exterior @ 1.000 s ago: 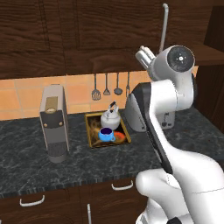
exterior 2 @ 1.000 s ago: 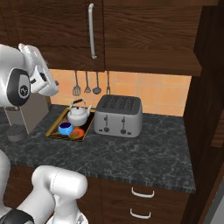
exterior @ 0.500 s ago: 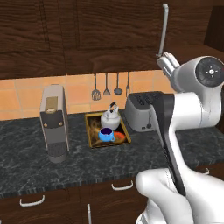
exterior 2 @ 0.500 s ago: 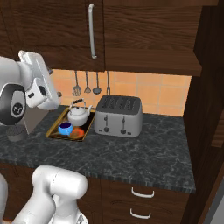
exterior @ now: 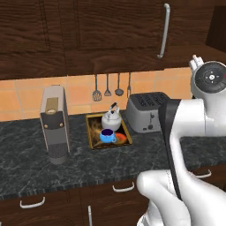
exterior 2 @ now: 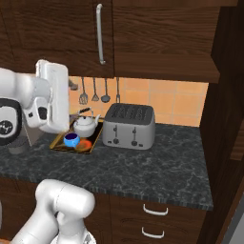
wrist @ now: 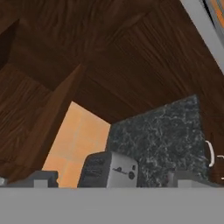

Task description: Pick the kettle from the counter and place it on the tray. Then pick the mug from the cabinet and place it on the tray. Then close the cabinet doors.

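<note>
Two task items sit together on the tray: the kettle at its 12 o'clock end, the mug at 6 o'clock, just beside it. The toaster stands at the tray's 3 o'clock on the counter. The cabinet doors look closed. The gripper is spread wide, grasping nothing, its fingertips facing the toaster.

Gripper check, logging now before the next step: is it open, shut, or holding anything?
Gripper: open, holding nothing; its fingertips stand wide apart at the bottom of the hand view.
</note>
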